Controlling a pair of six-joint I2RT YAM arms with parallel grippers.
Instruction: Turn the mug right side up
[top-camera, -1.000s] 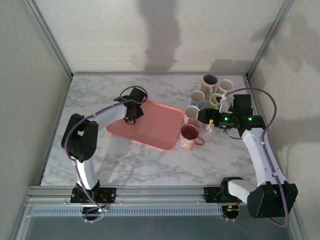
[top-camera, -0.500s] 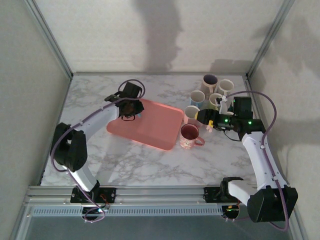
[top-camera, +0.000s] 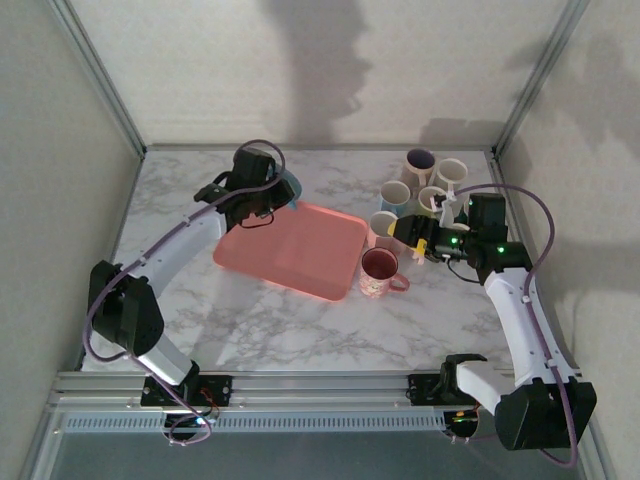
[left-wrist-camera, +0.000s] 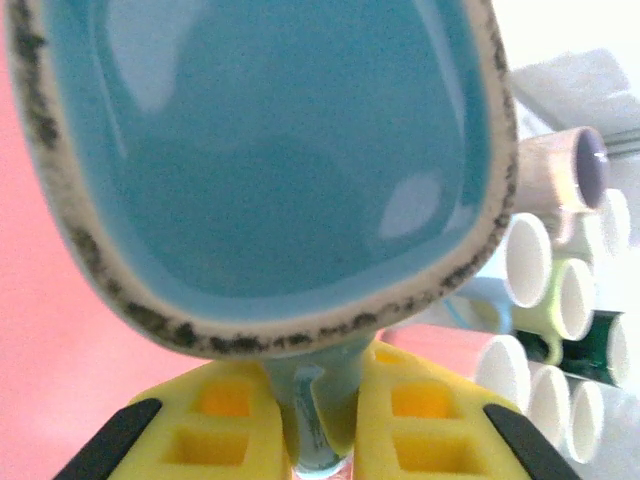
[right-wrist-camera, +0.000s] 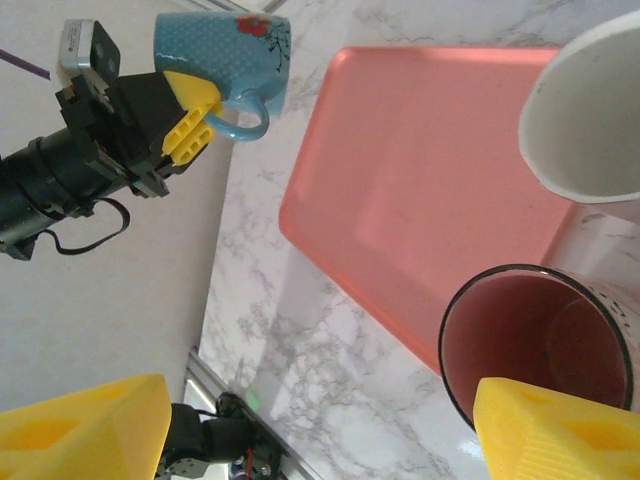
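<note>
Currently held: we find the blue mug (right-wrist-camera: 222, 50) in the upper left of the right wrist frame. In the top frame it sits at the upper-left edge of the pink tray (top-camera: 300, 255), and we judge it lifted off the table.
Left gripper (left-wrist-camera: 315, 405): jaws closed on the mug's handle, which is pinched between the yellow pads (left-wrist-camera: 235, 420).
Reason for grip: we judge that the handle serves as a lever for rotating the mug while leaving its mouth free. The blue interior faces the left wrist camera.
Right gripper (right-wrist-camera: 320, 430): jaws wide, holding nothing, above the maroon mug (right-wrist-camera: 540, 340) near the tray's right edge. We judge it poised to grasp a mug.
Orientation: we cannot tell how far the mouth is from pointing up.
Cut off: the mug's rim leaves the left wrist frame at the top, and a white mug (right-wrist-camera: 590, 110) is clipped at the upper right of the right wrist frame.
Hard to read: the other mugs at the right of the left wrist frame are blurred.
</note>
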